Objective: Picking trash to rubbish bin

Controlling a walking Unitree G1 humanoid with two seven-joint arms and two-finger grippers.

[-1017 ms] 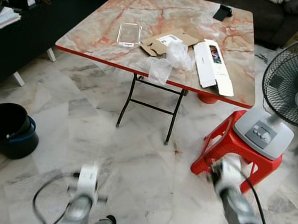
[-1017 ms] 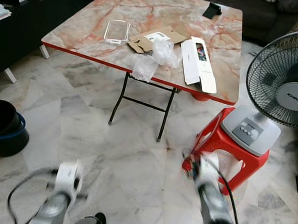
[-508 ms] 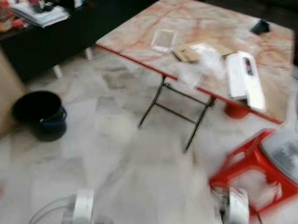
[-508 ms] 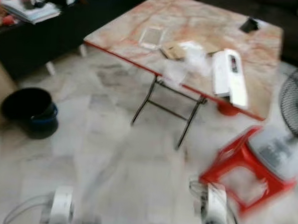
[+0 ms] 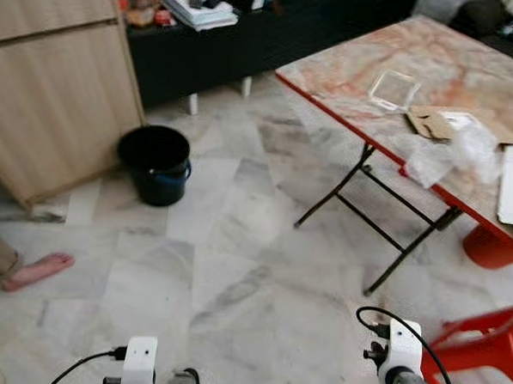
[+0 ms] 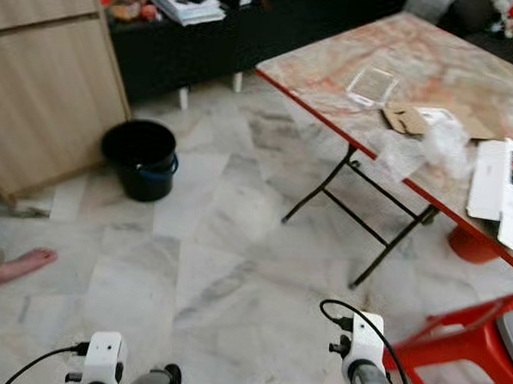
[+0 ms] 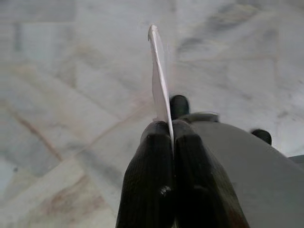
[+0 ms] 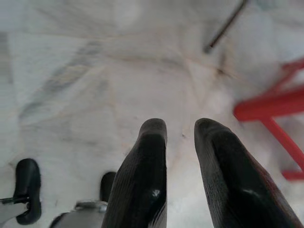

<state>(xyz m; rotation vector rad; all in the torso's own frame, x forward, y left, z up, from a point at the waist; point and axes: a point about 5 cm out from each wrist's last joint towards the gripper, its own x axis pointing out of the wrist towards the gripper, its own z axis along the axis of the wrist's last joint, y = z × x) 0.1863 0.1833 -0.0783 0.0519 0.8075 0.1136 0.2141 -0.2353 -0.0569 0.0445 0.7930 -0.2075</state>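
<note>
My left claw (image 7: 172,137) is pressed fully together on a thin white sheet (image 7: 159,76) — a flat piece of paper or plastic, I cannot say which. It stands on edge out of my fingertips (image 7: 154,142), because so thin a thing can be held only by its flat faces. I carry it low over the marble floor (image 5: 235,268), and this keeps it steady while I walk.

My right claw (image 8: 180,130) has a small gap between its two fingers and holds nothing. It hangs idle above the floor, close to the red stool (image 5: 481,346).

The black bucket (image 5: 157,163) is my landmark, and I judge it to be the rubbish bin. It stands on the floor beside the wooden cabinet (image 5: 55,87) with its mouth open upward, so a piece can simply be dropped in from above. It is well apart from both of my claws.

To the right of the bucket stands the marble-pattern table (image 5: 433,98). On the table more trash waits — a clear tray (image 5: 394,89), torn cardboard (image 5: 441,124), crumpled clear plastic (image 5: 452,151) at the near edge, and a white box (image 6: 502,192).

Left of the bucket, nearer to me, a person's bare foot (image 5: 36,269) rests on the floor, so I think my path must bend away from it.
</note>
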